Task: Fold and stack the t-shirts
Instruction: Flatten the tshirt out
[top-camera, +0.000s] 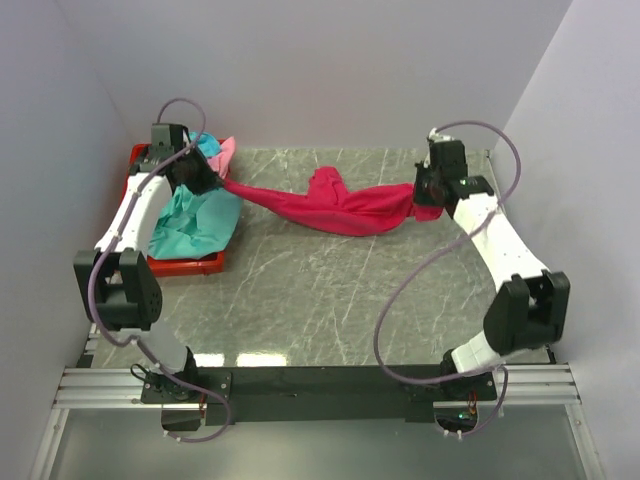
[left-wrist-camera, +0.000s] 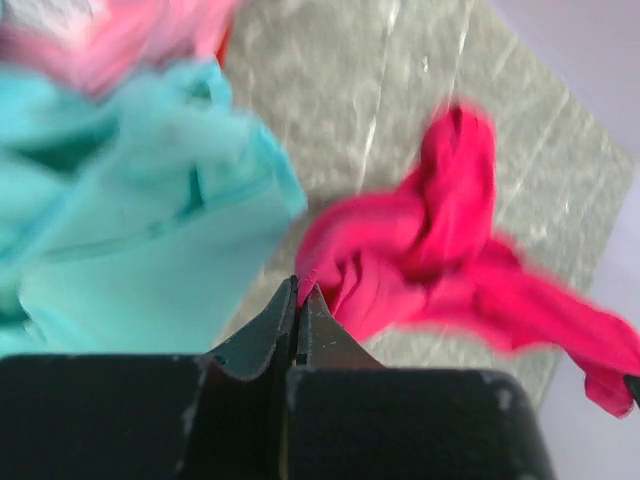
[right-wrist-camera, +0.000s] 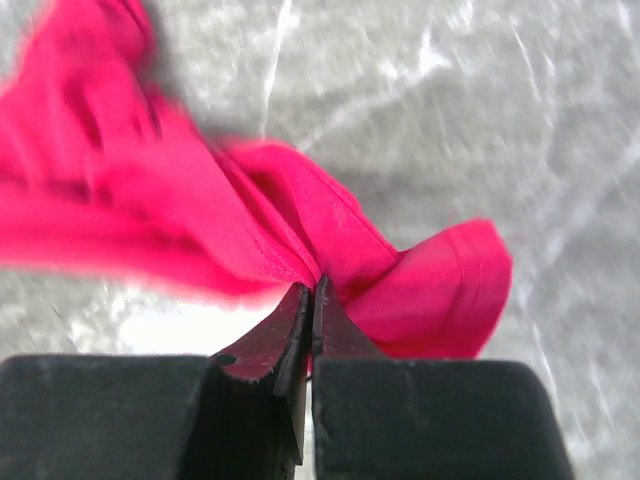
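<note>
**Clear worktop on the near side, clutter by the left end effector**

The magenta t-shirt (top-camera: 340, 205) spans the gap between the left end effector (top-camera: 213, 181) and the right end effector (top-camera: 421, 198). Both are clamped on its ends, so the cloth bars any straight pass between them. Nearward of both, toward the arm bases, the worktop (top-camera: 330, 300) lies bare and wide. Beyond the cloth, a narrower strip runs to the back wall (top-camera: 330, 70). Just beside the left end effector, the teal t-shirt (top-camera: 195, 225) drapes over the red bin (top-camera: 185, 265), with the pink t-shirt (top-camera: 226, 152) behind. The bin sits against the left wall (top-camera: 50, 150). Outward of the right end effector, the right wall (top-camera: 590, 150) stands close.
</note>
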